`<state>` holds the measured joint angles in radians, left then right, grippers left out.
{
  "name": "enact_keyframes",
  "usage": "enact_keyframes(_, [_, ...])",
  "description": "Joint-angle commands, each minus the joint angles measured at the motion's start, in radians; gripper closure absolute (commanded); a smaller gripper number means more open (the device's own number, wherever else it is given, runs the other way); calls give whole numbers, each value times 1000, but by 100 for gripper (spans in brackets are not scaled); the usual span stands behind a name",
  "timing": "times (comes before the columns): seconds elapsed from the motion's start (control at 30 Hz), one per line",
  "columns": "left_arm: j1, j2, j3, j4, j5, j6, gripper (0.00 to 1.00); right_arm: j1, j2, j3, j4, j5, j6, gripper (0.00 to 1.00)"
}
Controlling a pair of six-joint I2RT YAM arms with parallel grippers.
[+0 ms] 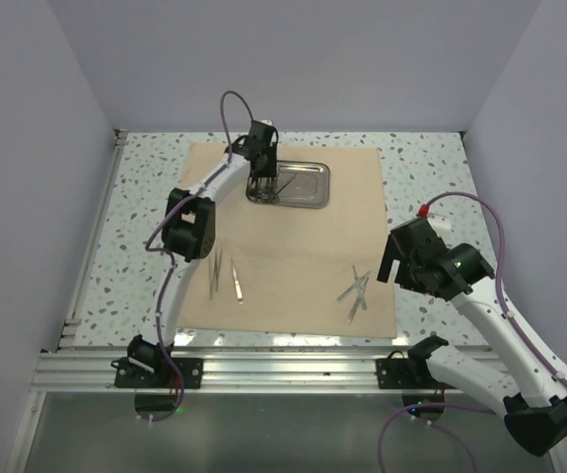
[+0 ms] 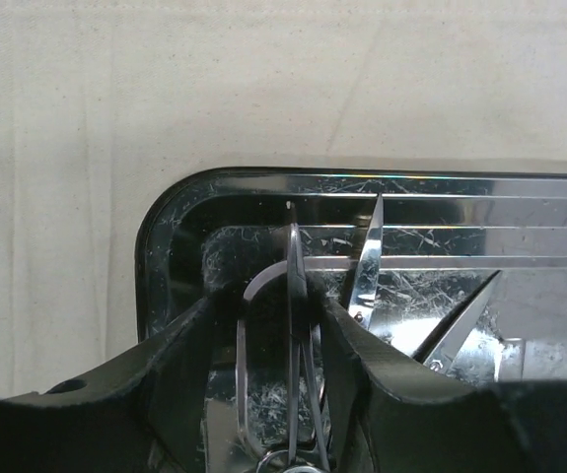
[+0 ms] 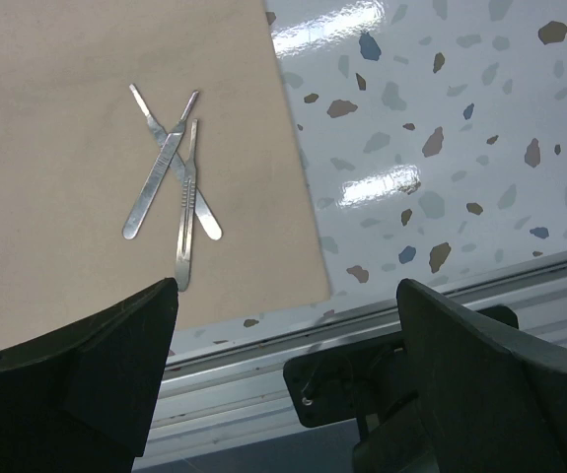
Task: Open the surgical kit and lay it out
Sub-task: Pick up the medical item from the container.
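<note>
A shiny steel tray [image 1: 320,172] sits at the far middle of a spread beige cloth wrap [image 1: 293,246]. In the tray lie a ring-handled instrument [image 2: 293,325] and pointed scissor blades [image 2: 367,261]. The left gripper [image 2: 271,301] reaches into the tray's left end, jaws half apart around the ring-handled instrument; whether they pinch it cannot be told. Nearer than the tray, tweezers [image 1: 216,273] lie left and three scalpel handles [image 3: 170,172] right. The right gripper [image 3: 285,286] hovers to the right of those handles, spread wide and empty.

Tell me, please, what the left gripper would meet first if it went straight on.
The left gripper would likely meet the ring-handled instrument between its fingers, then the steel tray; depth is unclear.
</note>
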<state>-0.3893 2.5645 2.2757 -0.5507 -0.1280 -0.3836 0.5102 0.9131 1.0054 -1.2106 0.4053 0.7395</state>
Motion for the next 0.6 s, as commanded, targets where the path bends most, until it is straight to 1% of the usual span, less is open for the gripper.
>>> enact_keyframes(0.0, [-35, 23, 39, -37, -109, 72, 50, 1, 12, 21, 2, 30, -12, 3])
enact_keyframes(0.1, [-49, 45, 41, -74, -148, 80, 53, 1, 15, 21, 3, 21, -19, 3])
enact_keyframes(0.23, [-56, 77, 61, -126, -168, 78, 60, 1, 13, 19, 8, 15, -26, 2])
enact_keyframes(0.4, [-56, 85, 42, -160, -183, 75, 68, 1, 9, 18, 11, 6, -31, 2])
enact_keyframes(0.43, [-56, 82, 28, -160, -182, 74, 71, 1, 6, 16, 11, 4, -31, 3])
enact_keyframes(0.5, [-56, 79, 19, -161, -171, 72, 75, 1, 0, 15, 13, 3, -34, 2])
enact_keyframes(0.53, [-54, 79, 12, -161, -168, 72, 78, 1, 0, 15, 14, 3, -32, 2])
enact_keyframes(0.57, [-54, 80, 7, -161, -164, 71, 80, 1, -3, 13, 14, 1, -32, 2])
